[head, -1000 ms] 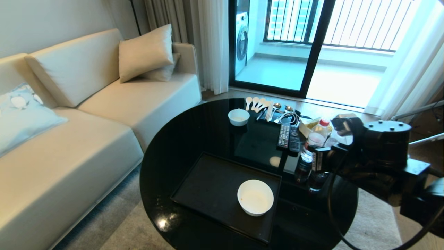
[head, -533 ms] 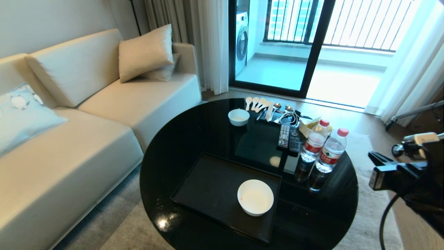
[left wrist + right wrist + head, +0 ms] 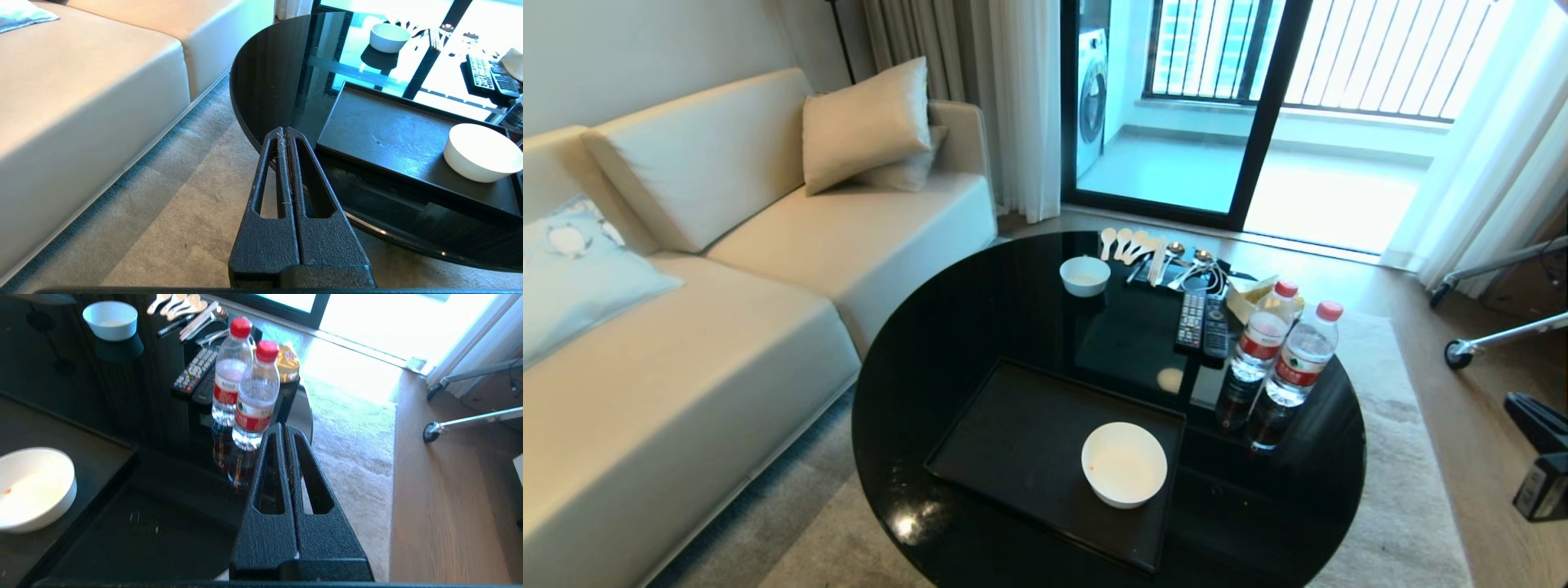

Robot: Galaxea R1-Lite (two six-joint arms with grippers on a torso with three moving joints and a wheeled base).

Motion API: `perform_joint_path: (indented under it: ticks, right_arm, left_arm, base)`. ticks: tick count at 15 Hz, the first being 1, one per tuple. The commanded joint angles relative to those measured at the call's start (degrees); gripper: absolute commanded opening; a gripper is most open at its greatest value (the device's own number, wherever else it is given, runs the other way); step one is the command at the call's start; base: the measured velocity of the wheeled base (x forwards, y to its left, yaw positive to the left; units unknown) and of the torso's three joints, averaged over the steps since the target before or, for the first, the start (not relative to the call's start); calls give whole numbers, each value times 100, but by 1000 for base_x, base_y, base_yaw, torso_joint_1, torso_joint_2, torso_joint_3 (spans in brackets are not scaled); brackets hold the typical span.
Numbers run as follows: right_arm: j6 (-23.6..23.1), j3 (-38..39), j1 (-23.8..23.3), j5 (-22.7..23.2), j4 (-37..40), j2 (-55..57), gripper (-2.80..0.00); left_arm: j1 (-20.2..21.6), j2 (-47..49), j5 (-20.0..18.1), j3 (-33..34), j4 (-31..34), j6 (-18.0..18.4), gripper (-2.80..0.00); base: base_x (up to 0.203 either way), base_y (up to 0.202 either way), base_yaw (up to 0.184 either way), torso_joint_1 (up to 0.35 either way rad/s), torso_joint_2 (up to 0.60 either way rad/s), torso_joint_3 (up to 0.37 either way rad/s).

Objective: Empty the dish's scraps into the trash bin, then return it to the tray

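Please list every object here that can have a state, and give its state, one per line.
Glossy white round deep bowl: upright on tray, nearly empty.
Flat matte black tray: on table.
Two red-capped clear water bottles: upright, capped.
Left gripper: fingers shut, empty.
Right gripper: fingers shut, empty.

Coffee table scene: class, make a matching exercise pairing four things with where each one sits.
Things:
1. large white bowl
2. small white bowl
3. water bottles
4. right gripper

Places:
A. far side of the table, near the spoons
B. on the black tray
C. off the table's right edge, shut
D. beside the remotes

Pairs: 1-B, 2-A, 3-D, 4-C
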Motion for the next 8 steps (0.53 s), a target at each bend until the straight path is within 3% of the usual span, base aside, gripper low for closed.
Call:
perform_joint_path:
  ticks: [1, 5, 8]
  right_arm:
    - [10, 9, -4, 2, 1878, -1950, -280]
    - [123, 9, -10, 128, 4563, -4233, -280]
    - [283, 13, -16, 705, 5396, -4593, -280]
  left_arm:
    - [0, -2, 2, 0, -4, -6, -280]
    - [0, -2, 2, 0, -4, -6, -280]
    - [0, -2, 2, 0, -4, -6, -280]
  base:
    - [0, 0, 0, 0, 0, 0]
    - [0, 0, 0, 0, 0, 0]
    - [0, 0, 0, 0, 0, 0]
